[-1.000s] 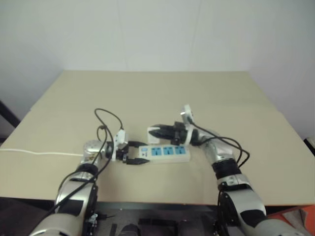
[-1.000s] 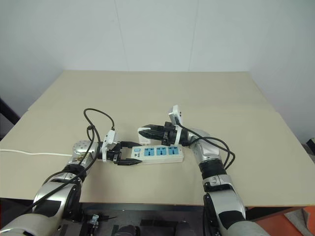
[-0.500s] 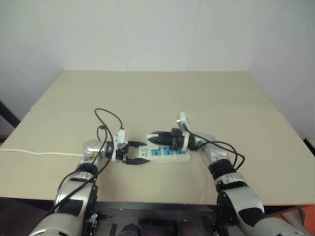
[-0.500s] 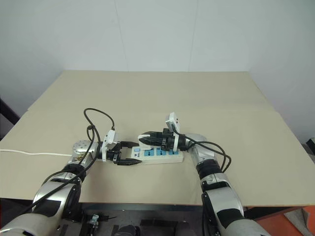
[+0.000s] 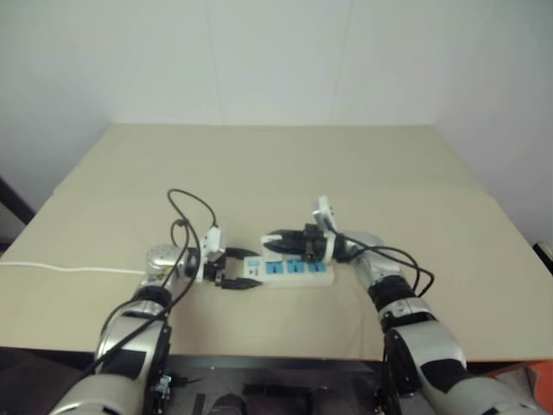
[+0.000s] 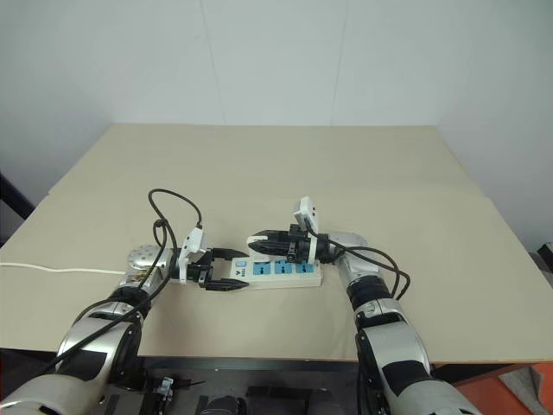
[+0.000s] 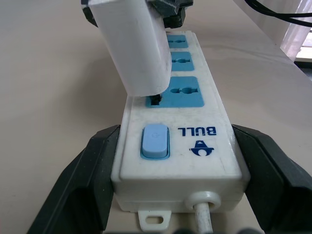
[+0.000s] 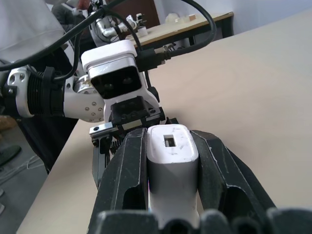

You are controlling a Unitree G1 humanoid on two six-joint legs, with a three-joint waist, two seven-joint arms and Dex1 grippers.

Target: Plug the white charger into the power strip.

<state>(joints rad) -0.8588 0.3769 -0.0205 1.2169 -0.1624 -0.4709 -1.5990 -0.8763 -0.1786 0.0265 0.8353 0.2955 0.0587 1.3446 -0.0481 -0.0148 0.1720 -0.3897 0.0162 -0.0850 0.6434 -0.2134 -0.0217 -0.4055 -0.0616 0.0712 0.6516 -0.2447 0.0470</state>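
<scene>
White charger point(image 7: 134, 46) poised at the strip's point(image 7: 181, 146) first socket, held fast between the right jaws.

Clamped between the closed right jaws point(image 8: 170, 161), with its USB end facing up and its prong end tipped down onto the blue socket panel nearest the switch point(image 7: 155, 141); seemingly just at the slot mouth, not yet seated flush. Braced at the cord end by the left jaws point(image 7: 178, 161), spread wide with one finger against each long side of the strip, probably so the bar cannot slide along the bench point(image 6: 415, 190) under the push. Kept flat on the bench and running straight away from the left jaws, so the right jaws reach in over the far sockets toward the near one. Judged next: a square downward press, since any tilt could jam the prongs.
</scene>
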